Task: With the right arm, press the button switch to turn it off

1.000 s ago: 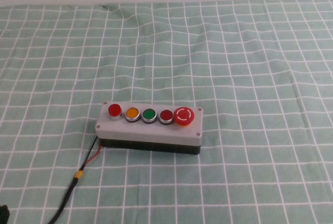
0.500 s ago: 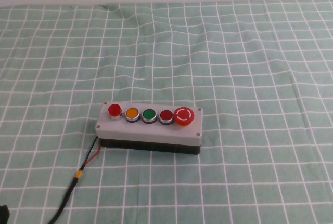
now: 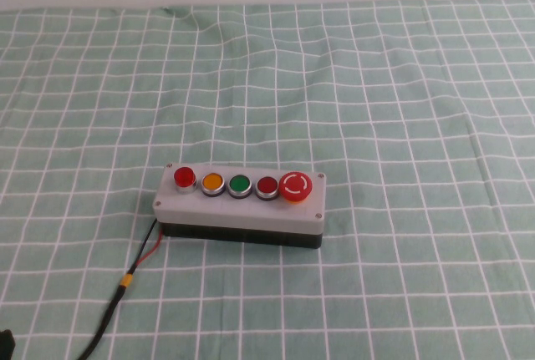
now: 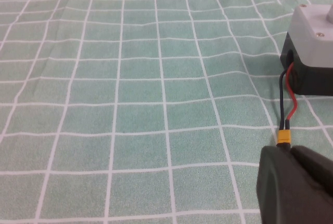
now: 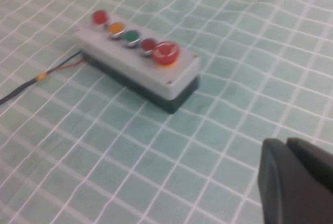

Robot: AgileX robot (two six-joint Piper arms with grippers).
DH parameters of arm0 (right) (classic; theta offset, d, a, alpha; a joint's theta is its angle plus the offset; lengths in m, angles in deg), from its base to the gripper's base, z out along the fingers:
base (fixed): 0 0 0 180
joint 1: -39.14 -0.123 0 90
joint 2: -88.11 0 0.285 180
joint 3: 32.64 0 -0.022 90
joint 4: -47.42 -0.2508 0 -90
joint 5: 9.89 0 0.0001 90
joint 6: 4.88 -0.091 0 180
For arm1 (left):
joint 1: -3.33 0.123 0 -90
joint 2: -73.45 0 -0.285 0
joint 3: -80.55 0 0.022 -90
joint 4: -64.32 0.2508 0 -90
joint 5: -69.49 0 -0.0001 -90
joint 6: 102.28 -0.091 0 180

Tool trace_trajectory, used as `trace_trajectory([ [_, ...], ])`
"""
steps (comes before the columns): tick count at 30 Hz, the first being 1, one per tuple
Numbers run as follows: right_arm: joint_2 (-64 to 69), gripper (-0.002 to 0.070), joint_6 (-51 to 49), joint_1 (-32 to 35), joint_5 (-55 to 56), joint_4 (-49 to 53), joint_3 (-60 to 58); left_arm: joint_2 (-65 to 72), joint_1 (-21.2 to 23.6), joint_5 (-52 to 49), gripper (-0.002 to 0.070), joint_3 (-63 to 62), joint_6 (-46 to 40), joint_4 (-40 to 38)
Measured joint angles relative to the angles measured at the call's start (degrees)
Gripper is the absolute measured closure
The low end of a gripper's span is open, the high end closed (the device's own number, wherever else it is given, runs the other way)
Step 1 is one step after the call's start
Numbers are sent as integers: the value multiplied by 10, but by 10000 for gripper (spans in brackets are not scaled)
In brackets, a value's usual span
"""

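The button switch is small, round and bright red with a silver ring. It sits at the left end of the grey five-button box on the green checked cloth. It also shows in the right wrist view. My right gripper is shut and empty, well away from the box, and is out of the high view. My left gripper is shut and empty, to the near left of the orange connector of the box's cable.
On the box, rightward from the switch, are a yellow button, a green button, a flat darker-red button and a large red mushroom button. A red and black cable runs from the box's left end toward the near left.
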Motion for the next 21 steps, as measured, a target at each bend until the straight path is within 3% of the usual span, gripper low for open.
trace_trajectory([
  [5, -7, 692, 0, 118, 10, -8, -13, 0, 0, 0, 678, 0, 0, 0],
  [10, -31, 692, 0, 256, 90, -8, -90, 0, 0, 0, 678, 0, 0, 0],
  [16, -135, 692, 0, 335, 209, -4, -209, 0, 0, 0, 678, 0, 0, 0],
  [21, -226, 692, 0, 377, 225, -2, -291, 0, 0, 0, 678, 0, 0, 0],
])
